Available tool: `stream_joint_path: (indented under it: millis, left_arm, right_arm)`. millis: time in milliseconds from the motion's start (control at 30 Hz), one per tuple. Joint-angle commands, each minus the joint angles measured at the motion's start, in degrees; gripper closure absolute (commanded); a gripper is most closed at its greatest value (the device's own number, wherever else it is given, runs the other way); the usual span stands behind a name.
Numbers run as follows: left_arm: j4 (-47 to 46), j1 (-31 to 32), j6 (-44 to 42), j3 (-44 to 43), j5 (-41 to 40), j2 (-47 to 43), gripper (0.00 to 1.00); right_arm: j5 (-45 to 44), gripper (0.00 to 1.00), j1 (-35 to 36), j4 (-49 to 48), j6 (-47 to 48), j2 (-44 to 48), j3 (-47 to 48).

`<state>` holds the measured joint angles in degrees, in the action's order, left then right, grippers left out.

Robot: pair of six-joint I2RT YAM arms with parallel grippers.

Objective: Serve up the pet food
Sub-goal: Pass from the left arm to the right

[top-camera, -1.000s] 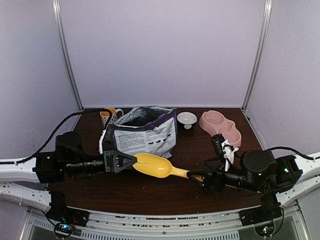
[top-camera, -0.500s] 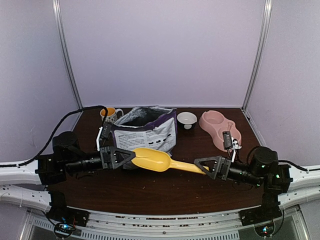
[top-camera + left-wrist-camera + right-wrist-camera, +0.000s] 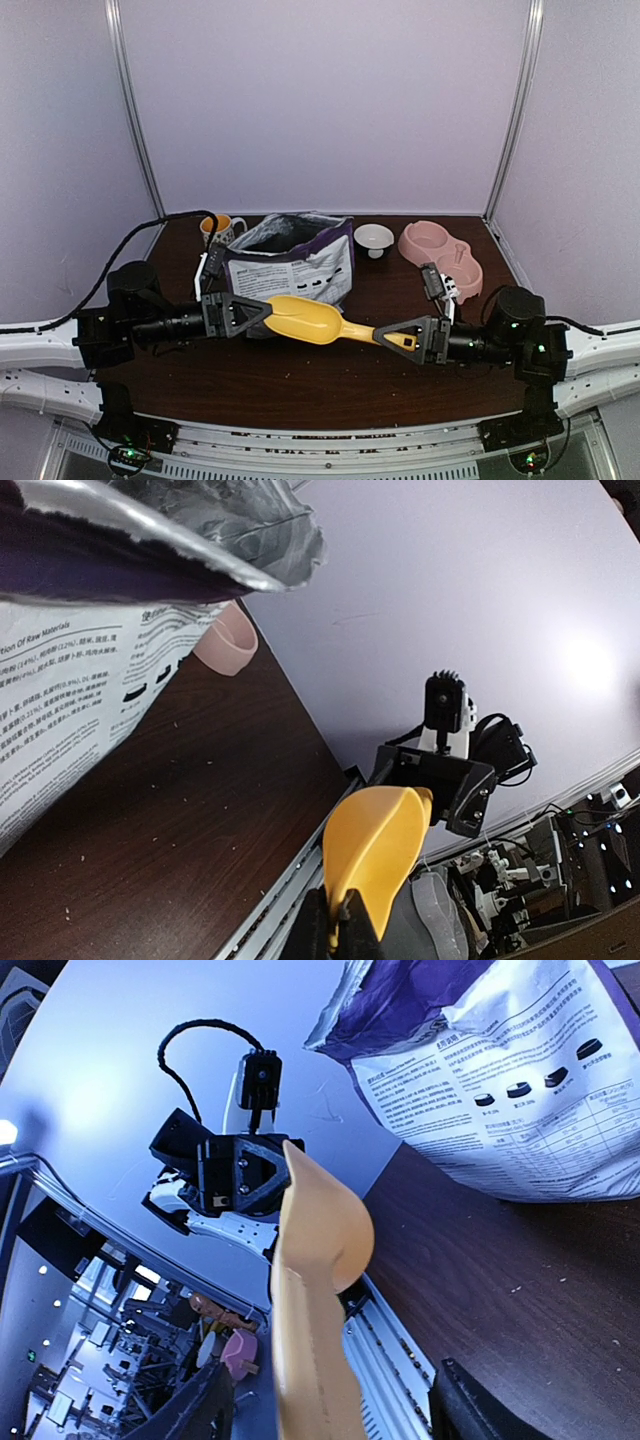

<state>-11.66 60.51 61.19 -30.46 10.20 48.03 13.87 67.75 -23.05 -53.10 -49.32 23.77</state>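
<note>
Your pet food bag [image 3: 290, 265] stands upright toward the back of the tabletop [image 3: 300, 385]. Its torn top gapes open and shows the silver lining. The kibble inside is hidden from all three views, so you cannot tell how full the bag is.

Just in front of the bag, the yellow scoop [image 3: 305, 320] hangs clear of the tabletop, lying roughly level. Its bowl end is before the bag's front face, and its handle runs out past the bag's right corner.

Your left fingers [image 3: 312, 935] are clamped tight on the rim of the scoop's bowl end, in front of the bag's left half.

Your right fingers [image 3: 205, 1400] are spread apart on either side of the handle. The right wrist view shows a gap on each side, so they straddle the handle without gripping it.

A pink double bowl [image 3: 425, 240] sits well to the right of the bag. A small white bowl [image 3: 373, 237] sits between it and the bag. A mug [image 3: 215, 228] stands just behind the bag's left corner.

A few pale specks lie on the tabletop in front of the bag.
</note>
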Motion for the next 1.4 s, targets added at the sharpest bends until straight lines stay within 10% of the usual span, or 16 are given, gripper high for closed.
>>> stream_joint_path:
  millis: [0,1367]
  left_arm:
    - [-1.64,-0.37,-1.28,-1.74,0.63,0.33,1.0]
    - [-4.83,-0.61,-0.06,0.22,1.14,1.62,1.0]
  right_arm:
    - [2.82,0.37,-0.23,-3.33,-0.63,-0.97,2.35]
    - [4.12,0.79,0.02,-10.87,-3.7,-5.7,1.61]
